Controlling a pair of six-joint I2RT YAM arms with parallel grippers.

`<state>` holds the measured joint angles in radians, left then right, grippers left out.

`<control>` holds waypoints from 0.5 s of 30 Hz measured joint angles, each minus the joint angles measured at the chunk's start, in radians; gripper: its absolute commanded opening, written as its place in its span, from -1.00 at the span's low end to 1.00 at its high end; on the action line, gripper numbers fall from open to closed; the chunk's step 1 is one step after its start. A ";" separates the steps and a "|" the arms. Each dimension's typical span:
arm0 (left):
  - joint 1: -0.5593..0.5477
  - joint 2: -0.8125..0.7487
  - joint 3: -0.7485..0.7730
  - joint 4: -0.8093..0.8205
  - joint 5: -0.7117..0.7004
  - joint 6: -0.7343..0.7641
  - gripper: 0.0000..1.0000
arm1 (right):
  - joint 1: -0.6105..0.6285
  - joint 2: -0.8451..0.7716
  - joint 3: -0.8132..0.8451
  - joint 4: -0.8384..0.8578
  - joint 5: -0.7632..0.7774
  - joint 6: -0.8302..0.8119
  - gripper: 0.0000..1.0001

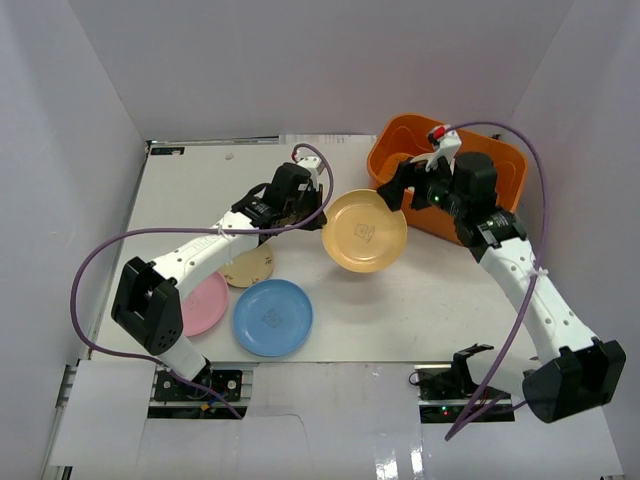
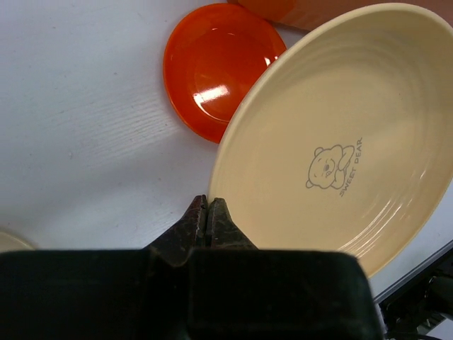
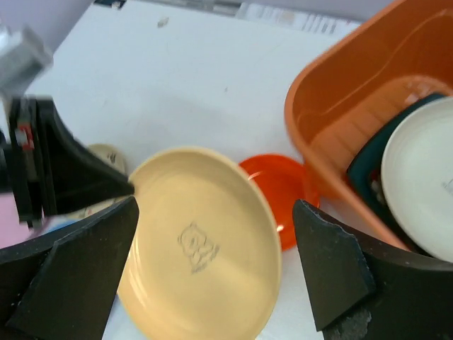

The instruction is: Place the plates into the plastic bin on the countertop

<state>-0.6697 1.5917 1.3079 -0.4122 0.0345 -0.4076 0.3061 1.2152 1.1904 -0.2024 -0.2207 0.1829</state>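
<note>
The left gripper (image 2: 207, 202) pinches the rim of the yellow plate (image 2: 333, 142), holding it above the countertop (image 1: 400, 300) — a handover, I judge. The right gripper (image 3: 216, 209) gapes wide just beside it — next it must close on the plate's rim, then carry it to the orange bin (image 1: 505, 165).

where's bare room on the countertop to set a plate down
Bare: back-left countertop, between back wall and left arm; and the front strip from blue plate to right arm. Crowded: front left, where pink plate, beige plate and blue plate cluster; and by the bin, where the red plate lies below the yellow plate.
</note>
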 measured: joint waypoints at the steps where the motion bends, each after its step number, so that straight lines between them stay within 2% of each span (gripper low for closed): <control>1: 0.000 0.002 0.006 -0.003 -0.003 0.000 -1.00 | 0.017 -0.035 -0.046 0.004 -0.004 0.000 0.89; 8: 0.000 0.002 0.023 -0.018 -0.008 -0.001 -1.00 | 0.027 -0.103 -0.302 -0.047 0.071 -0.007 0.75; 10: 0.000 0.000 0.023 -0.024 -0.008 -0.002 -1.00 | 0.027 -0.104 -0.325 -0.053 0.082 -0.009 0.40; 11: 0.000 -0.001 0.023 -0.025 -0.008 -0.002 -1.00 | 0.027 -0.103 -0.330 -0.056 0.083 -0.010 0.13; 12: 0.000 -0.003 0.023 -0.026 -0.008 -0.002 -1.00 | 0.027 -0.103 -0.332 -0.057 0.080 -0.003 -0.41; 14: 0.000 -0.009 0.023 -0.029 -0.008 -0.003 -1.00 | 0.028 -0.103 -0.332 -0.043 0.071 0.007 -0.76; 15: 0.001 -0.015 0.019 -0.032 -0.014 0.000 -0.94 | 0.028 -0.102 -0.332 -0.037 0.076 0.021 -0.84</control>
<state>-0.6689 1.5768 1.3273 -0.4446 0.0200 -0.4080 0.3340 1.1133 0.8585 -0.2394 -0.1448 0.2039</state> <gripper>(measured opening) 0.018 0.160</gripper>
